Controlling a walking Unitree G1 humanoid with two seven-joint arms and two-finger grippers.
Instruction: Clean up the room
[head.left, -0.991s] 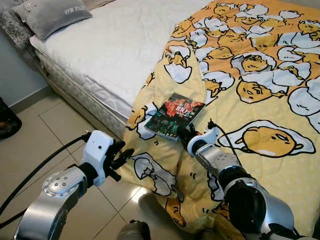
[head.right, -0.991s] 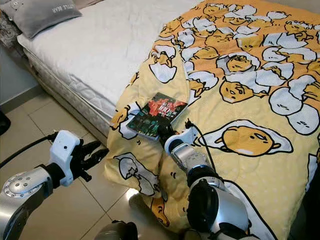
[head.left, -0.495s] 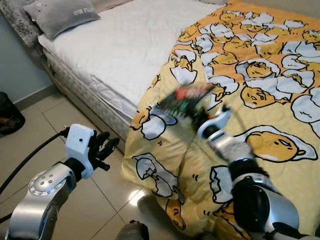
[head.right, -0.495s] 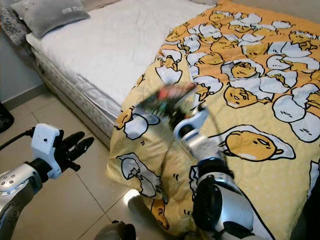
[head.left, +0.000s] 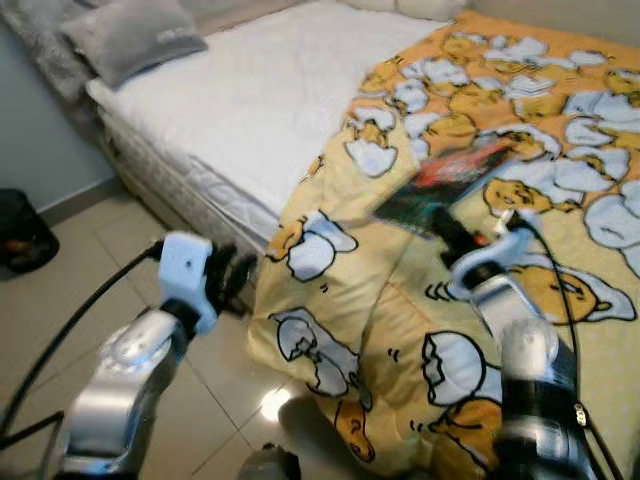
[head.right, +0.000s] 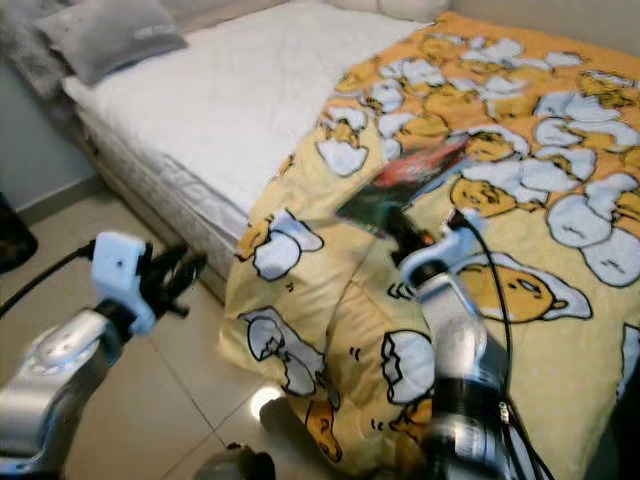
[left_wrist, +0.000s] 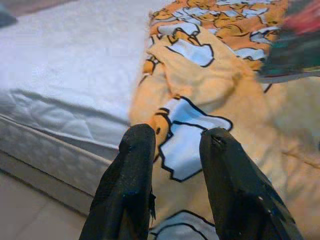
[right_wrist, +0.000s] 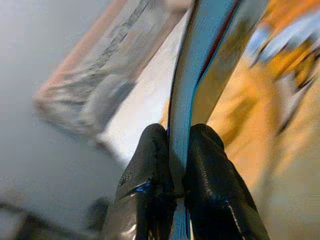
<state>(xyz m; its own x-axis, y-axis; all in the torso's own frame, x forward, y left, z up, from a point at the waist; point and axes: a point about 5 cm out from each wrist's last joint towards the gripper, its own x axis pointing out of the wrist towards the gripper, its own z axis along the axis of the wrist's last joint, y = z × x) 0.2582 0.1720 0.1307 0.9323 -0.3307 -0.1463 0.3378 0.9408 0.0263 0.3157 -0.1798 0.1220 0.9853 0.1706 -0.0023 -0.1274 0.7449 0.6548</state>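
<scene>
Fingers (right_wrist: 150, 165) of R gripper (right_wrist: 172, 150) clamp book (head.left: 445, 185) — above blanket (head.left: 400, 300).

Book (head.left: 447, 184) cover blurred, title unreadable. Left gripper (head.left: 238, 283) smeared by motion. Pillow (head.left: 133, 37) partly cut by frame edge.

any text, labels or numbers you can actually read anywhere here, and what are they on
None can be read.
book, clamped in the right gripper above the yellow blanket: the cover print is smeared by motion.
grey pillow: pale lettering, too blurred to read.
</scene>
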